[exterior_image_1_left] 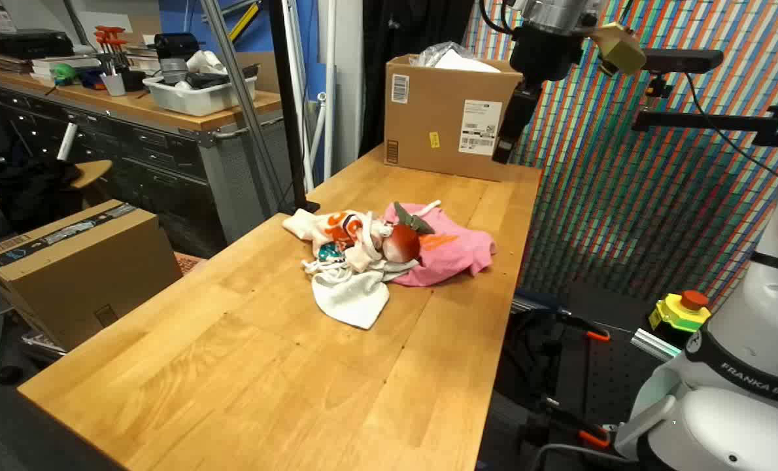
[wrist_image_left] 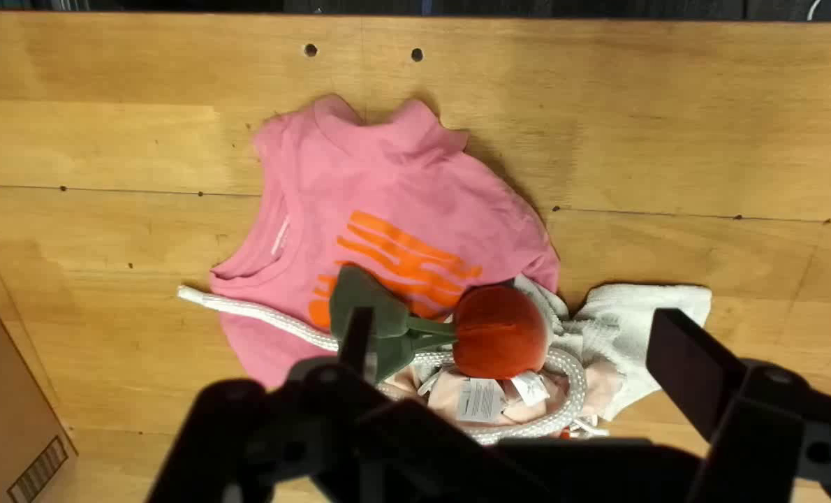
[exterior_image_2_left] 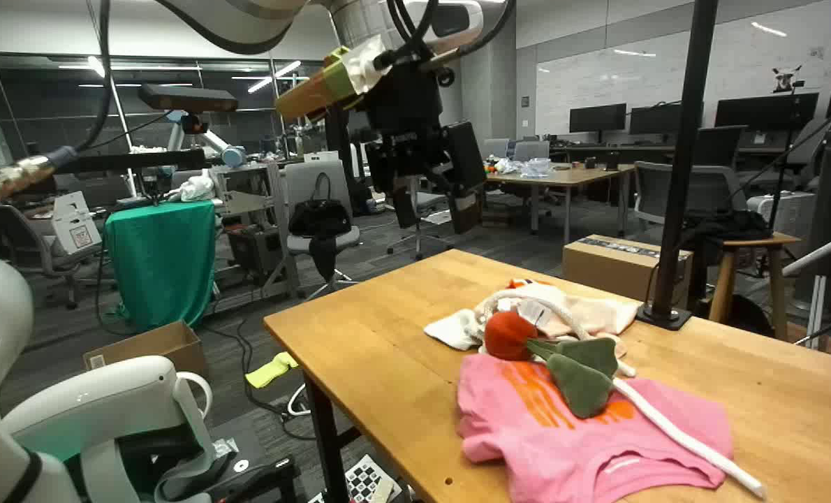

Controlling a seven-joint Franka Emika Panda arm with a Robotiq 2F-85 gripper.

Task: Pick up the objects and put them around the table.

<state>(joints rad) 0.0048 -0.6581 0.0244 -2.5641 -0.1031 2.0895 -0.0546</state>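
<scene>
Wrist view has the claw [wrist_image_left: 515, 347] spread wide, nothing pinched between its fingers [wrist_image_left: 691, 370]. The likeliest trouble, as a guess, is an off-centre pinch on the toy [wrist_image_left: 501, 332]: its red end is round, so closing too high could squeeze it out and send it rolling. One finger overlaps its green leaves [wrist_image_left: 370, 297] in that view; coming straight down, it may press on them and tip the toy. Closing too deep could go wrong another way, because the rope [exterior_image_2_left: 688, 436] seems to pass beneath the toy, and a caught loop would drag the peach cloth [exterior_image_2_left: 604, 312] and the white cloth [wrist_image_left: 618, 330] along.

As for place, the toy lies below the claw, its red end between the two fingers as the wrist camera looks down, and both exterior views show the claw well above the heap, touching none of it. Both cloths lie beside or under the toy; the layering is too jumbled to tell. The pink shirt [wrist_image_left: 387, 178] spreads under the leaves on the table [exterior_image_1_left: 252, 366]. Just beside the peach cloth stands a black post [exterior_image_2_left: 682, 175], which a wide swing might knock. Well apart from the heap, on the table, stands a carton [exterior_image_1_left: 446, 112].
</scene>
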